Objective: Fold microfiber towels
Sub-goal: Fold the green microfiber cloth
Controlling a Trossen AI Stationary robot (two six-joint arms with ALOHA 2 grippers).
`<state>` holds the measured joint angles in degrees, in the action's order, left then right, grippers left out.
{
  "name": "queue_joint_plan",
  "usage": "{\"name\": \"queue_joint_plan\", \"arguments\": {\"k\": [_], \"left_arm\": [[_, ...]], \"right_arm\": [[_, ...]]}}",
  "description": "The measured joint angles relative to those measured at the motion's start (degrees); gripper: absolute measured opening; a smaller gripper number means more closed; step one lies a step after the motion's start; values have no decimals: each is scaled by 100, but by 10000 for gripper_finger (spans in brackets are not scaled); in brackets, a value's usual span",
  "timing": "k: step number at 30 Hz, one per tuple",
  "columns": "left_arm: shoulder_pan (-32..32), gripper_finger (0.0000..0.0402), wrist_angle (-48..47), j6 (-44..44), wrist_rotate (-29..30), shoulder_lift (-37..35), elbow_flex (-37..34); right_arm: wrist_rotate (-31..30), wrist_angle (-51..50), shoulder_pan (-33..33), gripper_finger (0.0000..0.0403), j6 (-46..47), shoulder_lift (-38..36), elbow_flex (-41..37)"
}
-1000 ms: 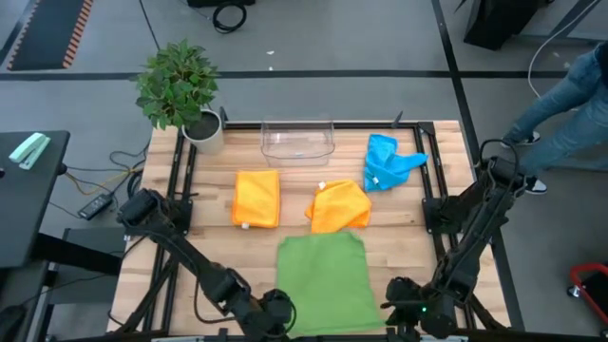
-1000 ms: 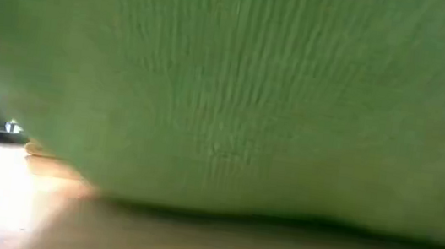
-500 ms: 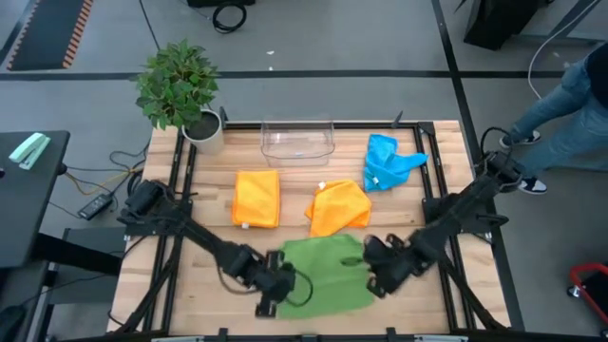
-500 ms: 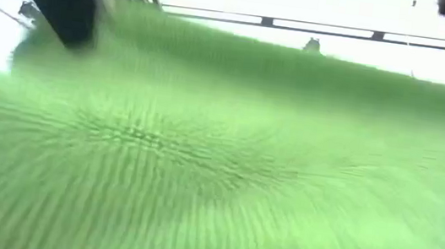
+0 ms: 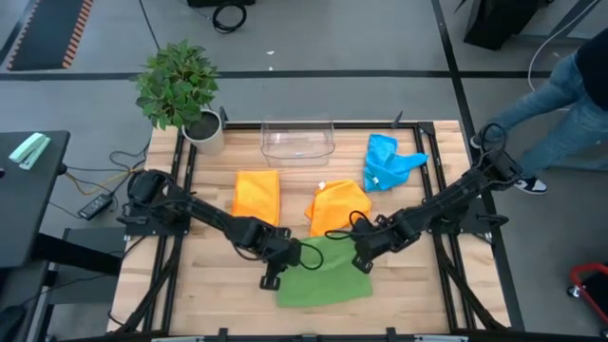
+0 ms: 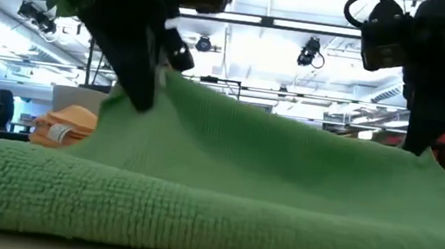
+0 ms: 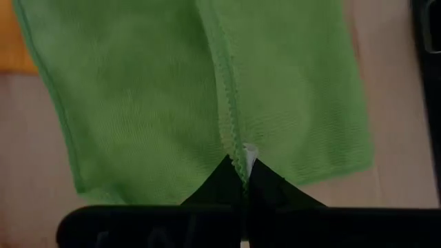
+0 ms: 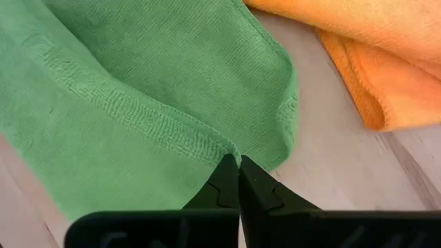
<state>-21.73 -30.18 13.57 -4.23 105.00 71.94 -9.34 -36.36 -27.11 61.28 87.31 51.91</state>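
High view gives you the clearest layout: the left gripper (image 5: 278,269) and the right gripper (image 5: 362,258) each pinch an edge of the green towel (image 5: 323,273), fingers closed down narrow on the cloth. Your left wrist view shows the hem and a white tag caught right at the tips of the closed fingers (image 7: 227,180), with the green towel (image 7: 207,96) spreading away from them. Your right wrist view shows the same kind of hold: the hem of the green towel (image 8: 138,103) sits clamped between the fingertips (image 8: 226,180), and a loosely folded orange towel (image 8: 365,55) lies just beyond the cloth.

What you cannot make out: in the low view the green towel (image 6: 214,191) fills the lower part of the picture and hides most of the table behind it, so only a corner of the folded orange towel (image 6: 65,126) peeks out. The arms there are dark shapes cut off at the top, and the fingertips show against the raised edge of the cloth. The blue towel (image 5: 388,161) lies crumpled well beyond the right gripper, beside the clear plastic bin (image 5: 297,140).

Compared with a second ago, both grippers have moved from the near table edge inward toward the orange towels (image 5: 256,198), carrying the near edge over, so the green towel now covers about half its former area.
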Motion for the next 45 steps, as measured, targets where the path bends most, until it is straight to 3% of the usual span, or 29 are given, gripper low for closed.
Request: {"name": "queue_joint_plan", "arguments": {"k": [6,14,23,33,36,45], "left_arm": [[170,5,-518,-225,28,-97,-83],[463,9,92,-188,-6,-95,-611],[491,29,483,-226,-17,-93,-610],[689,8,449,-269,11,-93,-610],[764,35,451,-267,11,-91,-610],[884,176,346,-232,192,-90,-610]], "right_arm": [[-83,-15,182,0,182,-2,-107],[-110,84,352,0,305,-7,-332],[-191,-22,380,0,597,-7,-345],[-314,-337,380,0,922,-7,-345],[-363,-346,431,0,924,-7,-345],[-381,-482,652,0,799,-7,-345]]}}
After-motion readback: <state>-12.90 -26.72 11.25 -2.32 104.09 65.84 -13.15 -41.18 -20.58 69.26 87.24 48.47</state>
